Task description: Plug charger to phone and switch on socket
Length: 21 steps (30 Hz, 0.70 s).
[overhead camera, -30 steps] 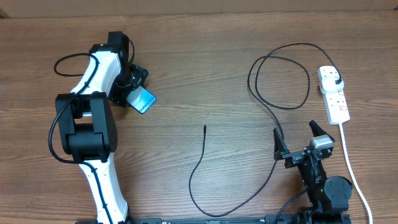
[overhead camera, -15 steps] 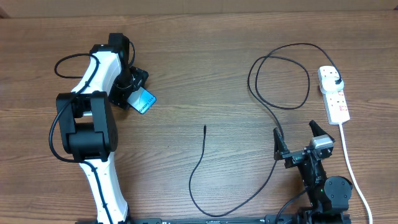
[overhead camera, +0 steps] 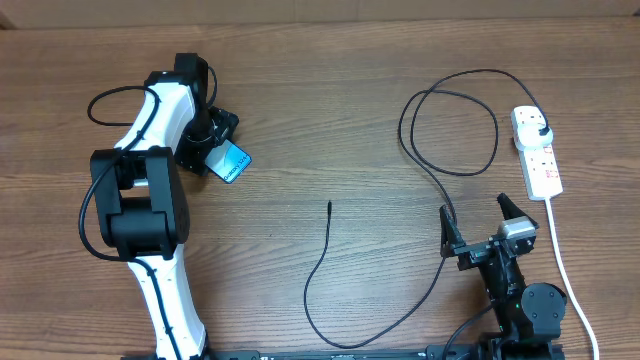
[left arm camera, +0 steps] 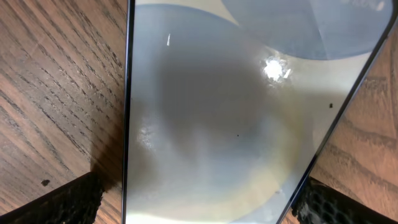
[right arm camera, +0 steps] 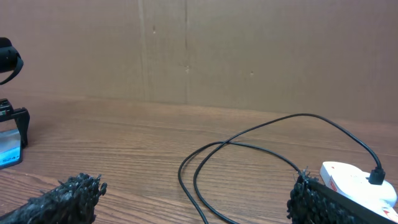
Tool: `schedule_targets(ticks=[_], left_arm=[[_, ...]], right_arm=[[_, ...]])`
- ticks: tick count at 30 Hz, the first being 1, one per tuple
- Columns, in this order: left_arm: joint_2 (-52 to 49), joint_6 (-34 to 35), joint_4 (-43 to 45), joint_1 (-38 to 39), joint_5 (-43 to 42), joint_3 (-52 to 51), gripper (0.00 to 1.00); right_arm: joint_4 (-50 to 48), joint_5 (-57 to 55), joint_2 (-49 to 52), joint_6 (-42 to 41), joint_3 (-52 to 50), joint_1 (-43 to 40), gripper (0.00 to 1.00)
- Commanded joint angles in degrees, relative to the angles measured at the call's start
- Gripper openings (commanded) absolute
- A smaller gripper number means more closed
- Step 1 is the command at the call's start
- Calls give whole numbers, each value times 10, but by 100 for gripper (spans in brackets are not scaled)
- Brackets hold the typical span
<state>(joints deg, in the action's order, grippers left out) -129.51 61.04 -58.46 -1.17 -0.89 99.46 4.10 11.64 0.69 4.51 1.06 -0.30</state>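
Left gripper (overhead camera: pixel 217 150) straddles the phone (left arm camera: pixel 217 124), open, at its long edges. Right gripper (overhead camera: pixel 478 225) stands spread; the charger (overhead camera: pixel 330 208) tip lies well left of it on open table (overhead camera: pixel 330 100), the socket (overhead camera: pixel 540 160) just ahead-right

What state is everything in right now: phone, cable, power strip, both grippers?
phone: screen up, nothing plugged in.
socket: one outlet occupied; switch position too small to tell.
charger: plug head in the socket, connector tip loose on the table.
left gripper: fingers either side of the phone; open, not gripping.
right gripper: open, empty.
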Motion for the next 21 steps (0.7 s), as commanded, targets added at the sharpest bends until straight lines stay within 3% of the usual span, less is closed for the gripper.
schedule_targets(ticks=[1, 21], left_arm=[[-36, 2, 7, -11, -16, -7, 100], [-36, -19, 0, -17, -21, -7, 100]], right_arm=[[-3, 0, -5, 1, -6, 2, 100], [-3, 0, -5, 1, -6, 2, 100]])
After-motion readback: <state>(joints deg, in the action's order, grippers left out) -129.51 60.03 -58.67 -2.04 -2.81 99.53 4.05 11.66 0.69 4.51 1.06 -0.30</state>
